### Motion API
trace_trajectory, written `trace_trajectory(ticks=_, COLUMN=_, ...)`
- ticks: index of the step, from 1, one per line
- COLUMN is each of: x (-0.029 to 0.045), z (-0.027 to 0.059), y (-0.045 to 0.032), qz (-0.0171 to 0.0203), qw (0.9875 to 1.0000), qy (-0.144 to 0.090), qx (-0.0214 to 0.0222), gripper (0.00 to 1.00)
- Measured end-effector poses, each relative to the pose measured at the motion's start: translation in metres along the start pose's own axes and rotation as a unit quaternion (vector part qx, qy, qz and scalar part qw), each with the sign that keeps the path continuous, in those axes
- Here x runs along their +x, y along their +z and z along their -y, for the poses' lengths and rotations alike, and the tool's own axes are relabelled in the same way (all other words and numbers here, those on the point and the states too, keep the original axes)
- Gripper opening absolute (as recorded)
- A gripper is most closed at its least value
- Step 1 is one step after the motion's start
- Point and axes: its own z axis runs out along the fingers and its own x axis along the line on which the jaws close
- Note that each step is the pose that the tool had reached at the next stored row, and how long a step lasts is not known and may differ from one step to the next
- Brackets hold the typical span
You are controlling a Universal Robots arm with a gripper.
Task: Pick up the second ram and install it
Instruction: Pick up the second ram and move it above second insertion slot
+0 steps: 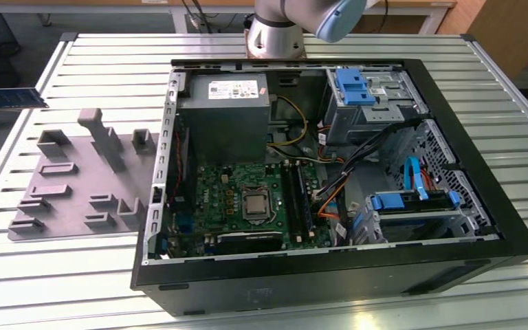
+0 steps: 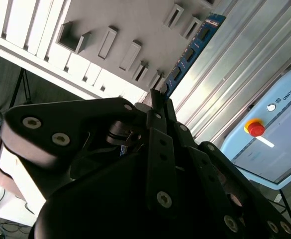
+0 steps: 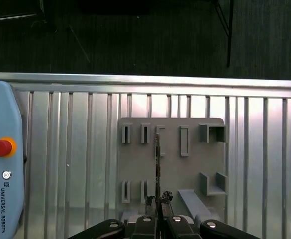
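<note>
Blue-green second ram [image 2: 191, 52], a thin flat stick, is clamped at one end in the closed gripper [image 2: 157, 97]. Its long axis runs straight out from the fingertips, above the grey fixture plate [image 3: 185, 169] on the slatted tabletop [image 3: 75, 149].

table [image 1: 80, 48]: fixture plate [image 1: 62, 158] toward exterior view's left edge | computer case [image 1: 337, 275] just beside it, toward right edge | in case: power supply [image 1: 223, 110] far-left corner, motherboard [image 1: 218, 192] before it, drive cages [image 1: 374, 96] right side | second ram [image 3: 157, 159] clamped in gripper [image 3: 158, 199], over fixture plate
</note>
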Motion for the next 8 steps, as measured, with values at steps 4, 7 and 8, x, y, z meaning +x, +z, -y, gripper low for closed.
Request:
trace_trajectory(ticks=4, x=0.0, z=0.0021, y=-0.0001, qz=0.0, qw=1.0, qy=0.0, qx=0.0, gripper=0.14)
trace_trajectory(ticks=7, x=0.0, z=0.0036, y=-0.0001, qz=0.0, qw=1.0, qy=0.0, qx=0.0, gripper=0.14)
trace_trajectory(ticks=8, x=0.0, z=0.0043, y=-0.0001, qz=0.0, qw=1.0, qy=0.0, qx=0.0, gripper=0.14)
